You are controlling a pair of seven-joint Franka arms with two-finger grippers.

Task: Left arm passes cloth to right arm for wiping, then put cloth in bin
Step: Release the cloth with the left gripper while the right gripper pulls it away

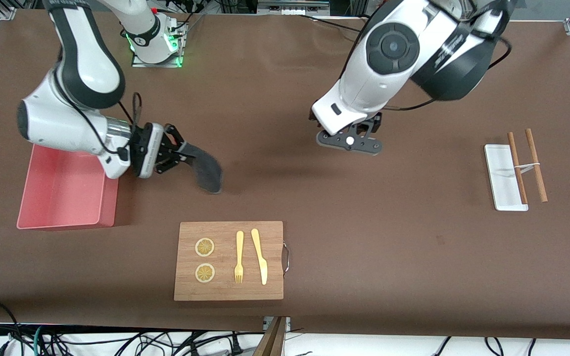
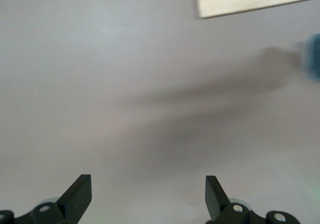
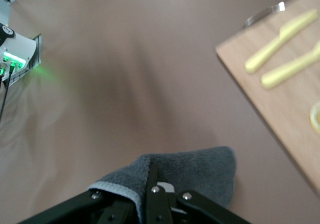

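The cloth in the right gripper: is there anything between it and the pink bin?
Nothing visible. The right gripper holds the cloth over bare table beside the bin, with no object between them. The left gripper is moving, open, apart.

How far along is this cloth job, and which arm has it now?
The handover looks done: the right claw is shut on the cloth, grey side showing, hanging above the table beside the bin. The left claw is open and holds nothing, moving over the bare middle of the table. Whether the wiping is finished cannot be told. Still left: dropping the cloth into the bin, which has nothing in it.
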